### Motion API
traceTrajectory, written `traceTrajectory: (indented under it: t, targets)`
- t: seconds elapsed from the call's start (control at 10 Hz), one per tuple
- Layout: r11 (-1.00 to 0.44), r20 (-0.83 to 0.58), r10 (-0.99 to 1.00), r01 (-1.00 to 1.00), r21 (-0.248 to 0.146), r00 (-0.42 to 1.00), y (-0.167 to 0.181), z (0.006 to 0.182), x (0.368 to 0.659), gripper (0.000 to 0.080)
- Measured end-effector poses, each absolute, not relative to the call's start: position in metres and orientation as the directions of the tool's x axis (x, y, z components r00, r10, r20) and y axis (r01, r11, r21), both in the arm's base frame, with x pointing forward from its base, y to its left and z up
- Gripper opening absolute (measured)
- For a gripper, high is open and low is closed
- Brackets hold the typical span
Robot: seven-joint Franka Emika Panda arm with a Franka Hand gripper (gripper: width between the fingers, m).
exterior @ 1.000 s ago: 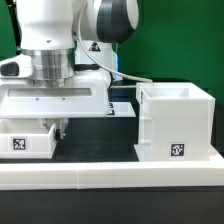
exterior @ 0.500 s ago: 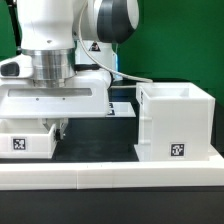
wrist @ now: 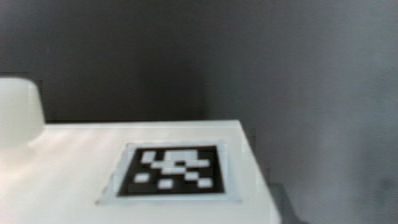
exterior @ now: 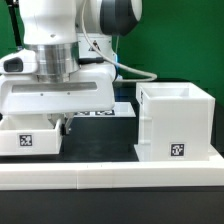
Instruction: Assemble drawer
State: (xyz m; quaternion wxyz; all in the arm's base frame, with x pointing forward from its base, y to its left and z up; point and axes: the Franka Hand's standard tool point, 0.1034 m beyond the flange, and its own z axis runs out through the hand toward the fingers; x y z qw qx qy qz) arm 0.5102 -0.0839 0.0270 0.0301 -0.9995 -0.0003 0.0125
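A white knobbed tray [exterior: 28, 140] of the drawer, with a square tag on its front, sits at the exterior view's left under my hand. My gripper [exterior: 63, 124] reaches down at the tray's right end, and both grey fingers show there. The jaws look closed on the tray's wall. In the wrist view the tray's white face and tag [wrist: 175, 172] take up the lower left of the picture, with its knob [wrist: 15, 112] at the edge, and no fingers show. The tall white casing [exterior: 176, 124] stands upright at the exterior view's right, open on top. The second tray is out of view.
A long low white rail [exterior: 110, 175] runs along the front edge. The marker board [exterior: 112, 110] lies flat behind the hand, between the arm and the casing. A green wall stands at the back. The robot's cable [exterior: 130, 70] hangs over the casing's left side.
My hand has shifted to the exterior view's right and slightly up, and the tray with its tag has moved right with it, toward the casing. The casing has not moved.
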Motion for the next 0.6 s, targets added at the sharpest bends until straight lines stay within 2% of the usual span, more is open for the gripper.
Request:
traceTrajectory:
  t: [0.3,0.6]
  targets:
    - [-0.997,-0.021,0.053,0.051,-0.059,0.998,-0.0851,0.0254,0.5099,0.0042]
    - [-0.940,0.006,0.337,0.337,-0.044,0.941,-0.0840,0.0248,0.5129,0.0042]
